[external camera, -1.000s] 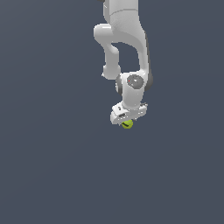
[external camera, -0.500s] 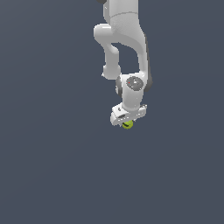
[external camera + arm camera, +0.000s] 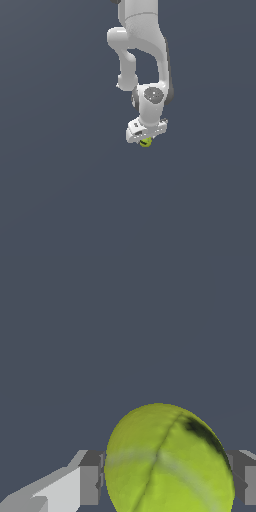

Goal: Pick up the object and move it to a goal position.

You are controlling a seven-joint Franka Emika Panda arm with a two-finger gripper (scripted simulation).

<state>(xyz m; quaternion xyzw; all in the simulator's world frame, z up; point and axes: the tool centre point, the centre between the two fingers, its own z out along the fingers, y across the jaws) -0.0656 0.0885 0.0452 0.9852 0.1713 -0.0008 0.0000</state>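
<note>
Glossy white, rounded arm of thick tubular links (image 3: 142,35) hangs in the upper middle of the exterior view, dark grey bands at its joints. A round grey cap marks the wrist joint (image 3: 152,97). Below sits the boxy white gripper (image 3: 145,140). Wrist view: squared grey-and-white fingers (image 3: 89,484) with darker grey edges.
</note>
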